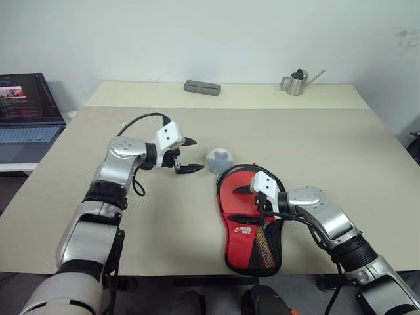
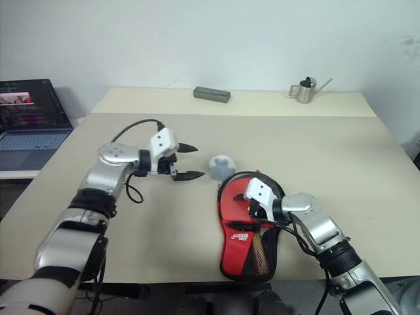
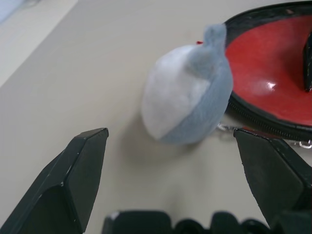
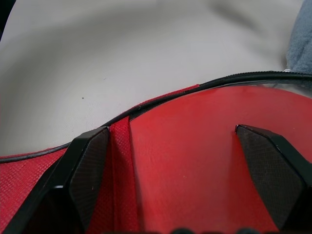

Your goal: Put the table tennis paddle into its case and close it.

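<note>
The case (image 1: 246,246), red with a white logo and a black mesh panel, lies near the table's front edge with its round end unzipped. Inside that end shows the smooth red face of the table tennis paddle (image 4: 204,161), ringed by the case's black zip rim (image 4: 161,100). My right gripper (image 1: 241,203) hovers open just over that red face, pointing left. A small grey and white plush ball (image 3: 187,97) rests against the case's far rim. My left gripper (image 1: 195,155) is open, pointing at the plush from the left and a little short of it.
A grey block (image 1: 202,87) and a metal watering can (image 1: 298,82) stand at the table's far edge. An open laptop (image 1: 26,115) sits on a side surface to the left. The beige tabletop (image 1: 315,144) stretches wide behind the case.
</note>
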`<move>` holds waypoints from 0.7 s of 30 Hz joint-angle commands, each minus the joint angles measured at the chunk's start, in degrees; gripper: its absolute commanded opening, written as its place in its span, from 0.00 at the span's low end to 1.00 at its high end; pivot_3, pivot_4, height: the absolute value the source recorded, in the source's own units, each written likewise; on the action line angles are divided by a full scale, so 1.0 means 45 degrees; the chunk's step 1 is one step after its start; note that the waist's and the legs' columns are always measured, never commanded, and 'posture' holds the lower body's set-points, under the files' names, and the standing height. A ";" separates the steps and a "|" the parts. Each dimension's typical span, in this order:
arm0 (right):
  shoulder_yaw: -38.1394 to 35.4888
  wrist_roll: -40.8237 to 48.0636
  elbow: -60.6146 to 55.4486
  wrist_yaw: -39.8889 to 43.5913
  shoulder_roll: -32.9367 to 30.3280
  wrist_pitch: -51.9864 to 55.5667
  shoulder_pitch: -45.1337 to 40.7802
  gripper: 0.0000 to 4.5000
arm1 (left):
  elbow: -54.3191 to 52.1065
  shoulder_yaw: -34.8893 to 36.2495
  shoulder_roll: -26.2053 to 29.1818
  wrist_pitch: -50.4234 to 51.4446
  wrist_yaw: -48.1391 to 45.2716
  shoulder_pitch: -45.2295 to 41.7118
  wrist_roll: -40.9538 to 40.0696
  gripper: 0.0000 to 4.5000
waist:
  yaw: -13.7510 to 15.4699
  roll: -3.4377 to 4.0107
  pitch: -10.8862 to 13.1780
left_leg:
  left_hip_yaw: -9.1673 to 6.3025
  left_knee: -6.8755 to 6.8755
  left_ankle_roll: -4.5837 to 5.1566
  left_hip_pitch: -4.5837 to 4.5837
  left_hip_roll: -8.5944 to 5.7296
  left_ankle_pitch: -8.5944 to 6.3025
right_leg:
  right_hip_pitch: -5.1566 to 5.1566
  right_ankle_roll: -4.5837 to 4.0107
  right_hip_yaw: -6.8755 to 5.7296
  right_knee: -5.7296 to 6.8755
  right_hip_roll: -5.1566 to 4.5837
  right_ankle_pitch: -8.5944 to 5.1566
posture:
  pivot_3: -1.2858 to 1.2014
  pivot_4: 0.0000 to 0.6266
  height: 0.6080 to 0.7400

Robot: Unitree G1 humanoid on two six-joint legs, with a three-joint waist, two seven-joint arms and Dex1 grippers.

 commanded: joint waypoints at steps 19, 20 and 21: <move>0.0208 -0.0632 0.0081 -0.0081 -0.0027 0.0686 0.0426 0.99 | 0.4447 -0.0381 -0.1468 -0.2704 0.1393 -0.2790 0.2456 1.00 | 0.0015 -0.0009 -0.0005 | -0.0003 0.0000 0.0000 -0.0004 -0.0003 0.0000 | -0.0002 0.0001 -0.0002 -0.0001 -0.0002 0.0000 | 0.52 0.24 1.00; 0.0205 -0.0629 0.0062 -0.0090 -0.0029 0.0708 0.0430 0.99 | 0.4512 -0.0402 -0.1539 -0.2754 0.1496 -0.2815 0.2549 1.00 | 0.0016 -0.0009 -0.0006 | -0.0003 0.0000 0.0000 -0.0003 -0.0003 0.0000 | -0.0002 0.0001 -0.0002 -0.0001 -0.0002 0.0000 | 0.52 0.24 1.00; 0.0204 -0.0627 0.0048 -0.0096 -0.0030 0.0724 0.0433 0.99 | 0.4563 -0.0406 -0.1581 -0.2803 0.1561 -0.2832 0.2630 1.00 | 0.0018 -0.0009 -0.0006 | -0.0003 0.0000 0.0000 -0.0004 -0.0004 0.0000 | -0.0001 0.0001 -0.0002 -0.0001 -0.0002 0.0000 | 0.52 0.24 1.00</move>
